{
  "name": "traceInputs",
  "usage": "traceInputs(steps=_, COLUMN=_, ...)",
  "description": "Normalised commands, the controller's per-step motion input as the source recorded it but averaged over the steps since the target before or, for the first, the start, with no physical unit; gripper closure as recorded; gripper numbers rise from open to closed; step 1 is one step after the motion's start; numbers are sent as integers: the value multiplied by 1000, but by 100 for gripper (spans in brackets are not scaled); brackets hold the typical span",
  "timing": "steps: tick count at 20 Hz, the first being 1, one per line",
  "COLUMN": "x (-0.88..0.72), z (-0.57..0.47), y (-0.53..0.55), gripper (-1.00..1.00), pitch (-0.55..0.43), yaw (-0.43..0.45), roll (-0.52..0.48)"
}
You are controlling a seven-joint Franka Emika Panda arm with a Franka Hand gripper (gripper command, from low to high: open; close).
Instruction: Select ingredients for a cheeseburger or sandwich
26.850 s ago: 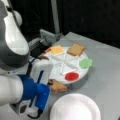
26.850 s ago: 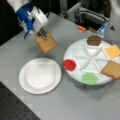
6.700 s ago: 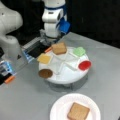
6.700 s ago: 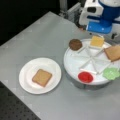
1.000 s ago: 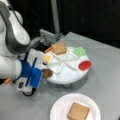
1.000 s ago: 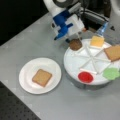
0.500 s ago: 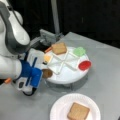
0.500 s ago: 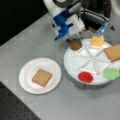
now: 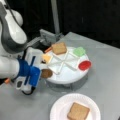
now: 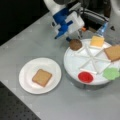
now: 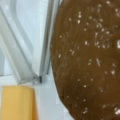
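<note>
The dark brown round patty (image 9: 47,73) (image 10: 75,44) lies in a compartment at the rim of the white divided tray (image 9: 67,76) (image 10: 75,62). My gripper (image 9: 43,72) (image 10: 71,40) is down at the patty, on its outer side. The wrist view is filled by the patty (image 11: 87,62), with the yellow cheese square (image 11: 17,102) at the lower left. In both front views the cheese (image 9: 46,58) (image 10: 97,41) and one toast square (image 9: 59,48) (image 10: 113,52) lie in tray compartments. The other toast square (image 9: 78,111) (image 10: 41,77) lies on the white paper plate (image 9: 58,110) (image 10: 25,75).
A red disc (image 9: 84,65) (image 10: 85,77) and a green leafy piece (image 9: 79,51) (image 10: 111,73) lie in other tray compartments. Raised dividers (image 10: 91,58) separate the compartments. The paper plate stands on the grey table beside the tray. Dark equipment stands behind the tray.
Over the last second the arm has moved slightly. Earlier the arm carried a toast square to the paper plate, hovered over the tray, then came down at the patty.
</note>
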Motion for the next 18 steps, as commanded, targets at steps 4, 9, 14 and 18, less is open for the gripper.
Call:
traceInputs(steps=4, x=36, z=43, y=-52, gripper=100, pitch=29, yaw=61, roll=104)
traceInputs(steps=9, x=70, z=2, y=-34, gripper=100, pitch=14, yaw=33, roll=109)
traceInputs(steps=14, x=163, z=-37, y=-12, gripper=100, pitch=-2, yaw=10, roll=120)
traceInputs(steps=18, x=283, z=28, y=-72, gripper=100, pitch=5, yaw=-15, roll=117)
